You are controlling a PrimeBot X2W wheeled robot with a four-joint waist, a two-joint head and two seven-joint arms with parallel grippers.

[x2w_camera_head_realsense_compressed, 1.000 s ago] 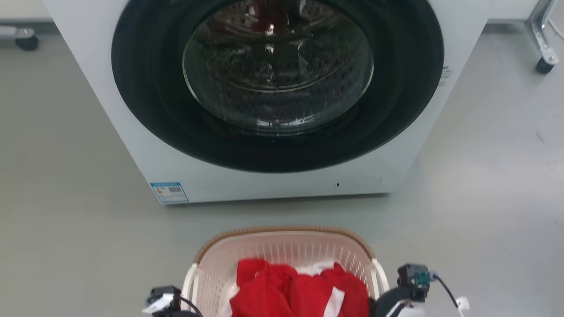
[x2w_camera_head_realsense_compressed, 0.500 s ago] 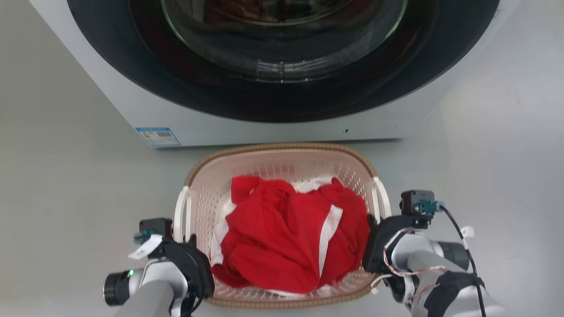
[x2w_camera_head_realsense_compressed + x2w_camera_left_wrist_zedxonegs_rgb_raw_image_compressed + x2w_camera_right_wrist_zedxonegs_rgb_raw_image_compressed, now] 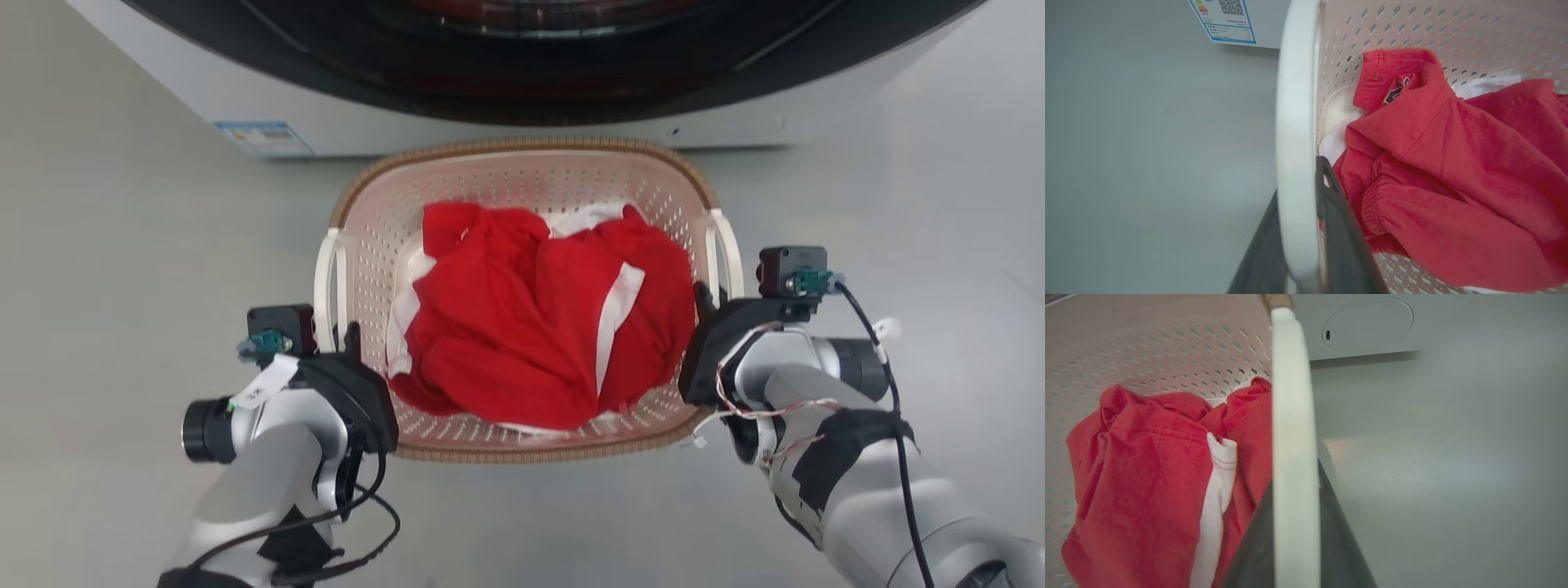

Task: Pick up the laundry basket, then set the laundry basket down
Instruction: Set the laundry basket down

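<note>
View tipped downward, laundry basket [image 3: 522,175] nearer washing machine [image 3: 212,90]

Head view. At 12 o'clock stands a white washing machine [image 3: 326,131], its front panel in view and the dark ring of its door [image 3: 522,82] cut by the upper edge. A blue-bordered label [image 3: 261,137] sits low on the panel, at 10 o'clock from a crumpled red garment [image 3: 506,343] at centre. A white stripe [image 3: 618,314] runs down the garment, and white cloth [image 3: 584,220] shows at its 12 o'clock edge. Grey floor [image 3: 122,286] lies all around. Right wrist view: a round cover [image 3: 1367,324] in the panel, at 1 o'clock.
</note>
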